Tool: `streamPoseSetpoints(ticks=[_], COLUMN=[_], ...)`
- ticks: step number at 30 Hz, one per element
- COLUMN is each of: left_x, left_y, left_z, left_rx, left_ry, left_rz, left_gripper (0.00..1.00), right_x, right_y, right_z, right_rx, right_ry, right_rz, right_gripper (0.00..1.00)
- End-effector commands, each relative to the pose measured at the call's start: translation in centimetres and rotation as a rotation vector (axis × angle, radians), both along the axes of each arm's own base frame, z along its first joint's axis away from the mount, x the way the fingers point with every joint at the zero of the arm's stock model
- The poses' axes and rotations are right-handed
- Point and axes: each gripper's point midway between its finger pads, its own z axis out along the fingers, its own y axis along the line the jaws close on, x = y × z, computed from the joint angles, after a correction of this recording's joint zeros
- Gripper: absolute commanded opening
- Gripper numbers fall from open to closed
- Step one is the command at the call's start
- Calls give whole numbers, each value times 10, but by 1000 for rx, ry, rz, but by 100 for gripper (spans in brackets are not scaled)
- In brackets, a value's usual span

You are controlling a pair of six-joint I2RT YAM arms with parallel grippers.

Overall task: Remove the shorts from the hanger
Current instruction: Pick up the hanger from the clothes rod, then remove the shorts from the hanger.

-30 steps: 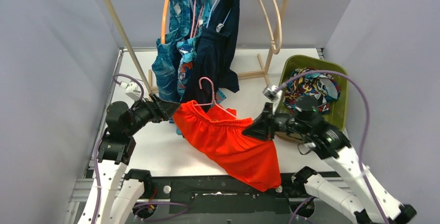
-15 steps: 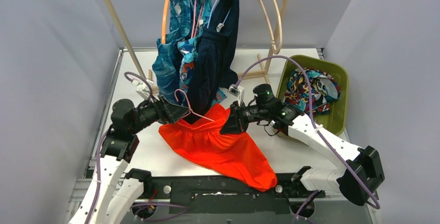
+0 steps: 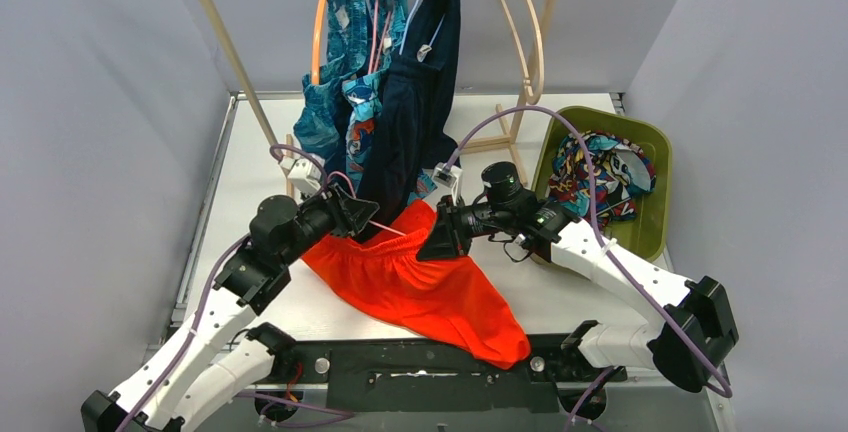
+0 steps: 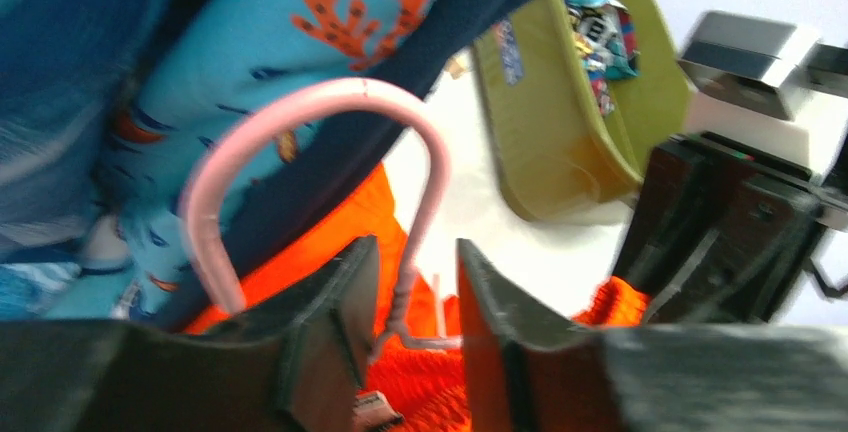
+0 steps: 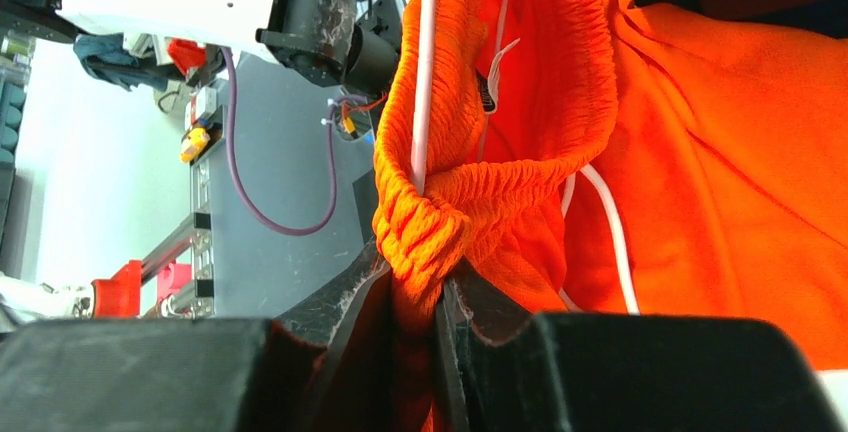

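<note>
You are looking into a robotics lab test cell: a white table boxed in by plain grey panels, a pair of robot arms bolted to a black base plate, purple cables looping overhead, and a small wooden garment rack.
</note>
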Motion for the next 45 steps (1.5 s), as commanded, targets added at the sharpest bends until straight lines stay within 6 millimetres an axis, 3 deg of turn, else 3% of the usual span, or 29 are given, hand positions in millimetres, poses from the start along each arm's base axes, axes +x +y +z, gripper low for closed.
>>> streamPoseSetpoints(ticks=[1,4,5,7,11,14,18,21,24,25,29,32,35,42,45], left_x=[18,17,16,16,15,14,15,16,17,16,15,15,14,11,8], left_y=[-1,2,7,18,42,50,49,51,52,52,55,61,71,114,126], left_z=[24,22,20,23,39,46,51,54,55,55,54,52,50,42,38], left_rx=[-25,5,22,39,71,113,120,115,120,123,134,151,176,252,284], left_ry=[-77,-55,-48,-53,-81,-93,-92,-92,-95,-94,-90,-85,-78,-31,-10], left_rz=[56,68,85,135,239,260,257,270,277,275,284,311,352,550,598], left_gripper=[20,3,0,0,0,0,0,0,0,0,0,0,0,0,0], right_x=[1,9,13,25,41,45,42,42,54,58,69,73,77,98,101], right_y=[10,6,4,-1,-12,-13,1,13,10,9,7,0,-12,-72,-91], right_z=[37,37,37,39,45,54,64,52,29,26,33,49,58,47,52], right_rx=[126,94,78,29,-77,-111,-100,-176,-311,-334,-322,-271,-233,-295,-307], right_ry=[-119,-138,-146,-162,-191,-225,-246,-263,-283,-289,-334,-367,-372,-328,-351], right_rz=[29,-22,-47,-114,-214,-221,-175,-169,-233,-250,-293,-351,-397,-563,-627], right_gripper=[0,2,8,18,48,63,69,72,71,67,32,17,12,11,10])
